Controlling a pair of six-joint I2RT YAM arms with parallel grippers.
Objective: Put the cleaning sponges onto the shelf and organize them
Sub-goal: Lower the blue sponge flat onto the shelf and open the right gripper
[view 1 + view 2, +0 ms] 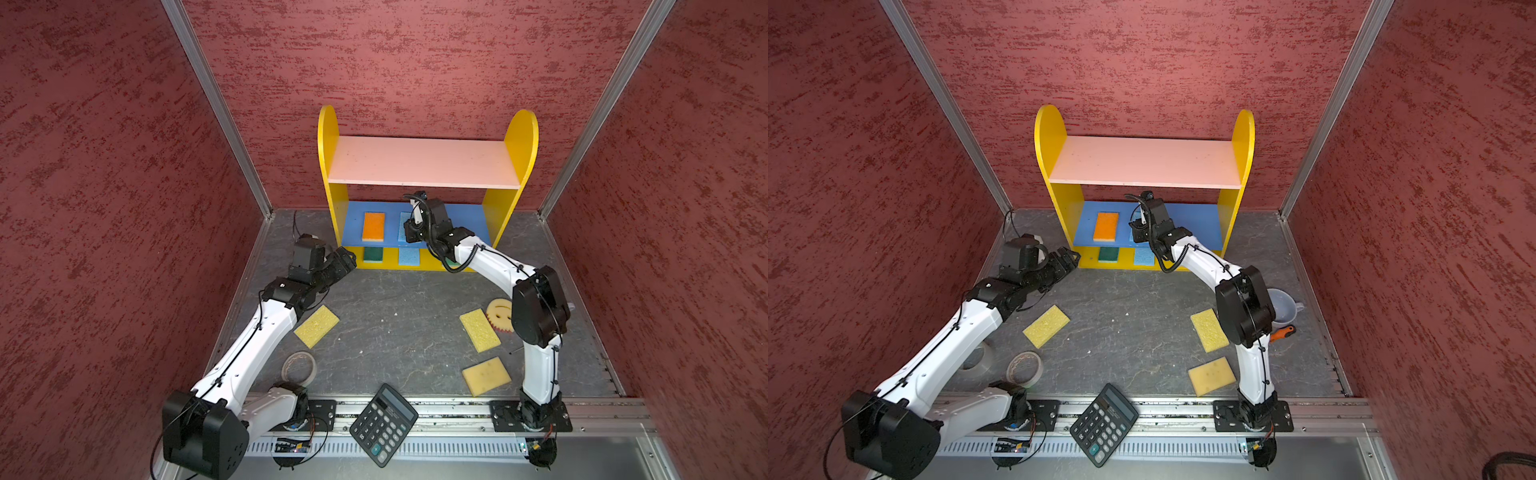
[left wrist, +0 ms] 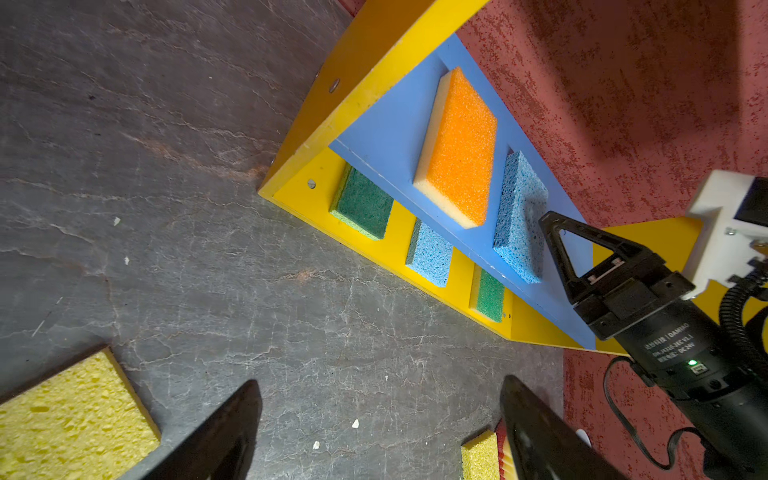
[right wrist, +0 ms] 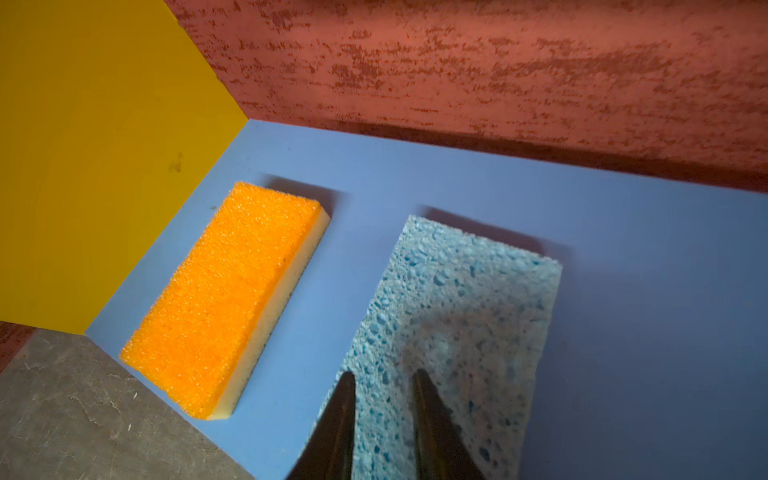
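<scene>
Right hand [image 3: 383, 374] fingers stood a narrow gap apart, gripping nothing, tips over the near end of the blue sponge [image 3: 457, 299]; contact could not be confirmed. That sponge lay flat on the blue middle board [image 3: 623, 249] of the shelf [image 1: 524, 141], beside the orange sponge [image 3: 220, 291]. Left hand [image 2: 380, 384] hung wide open and empty above the counter [image 1: 395, 324], pointed toward the shelf.
</scene>
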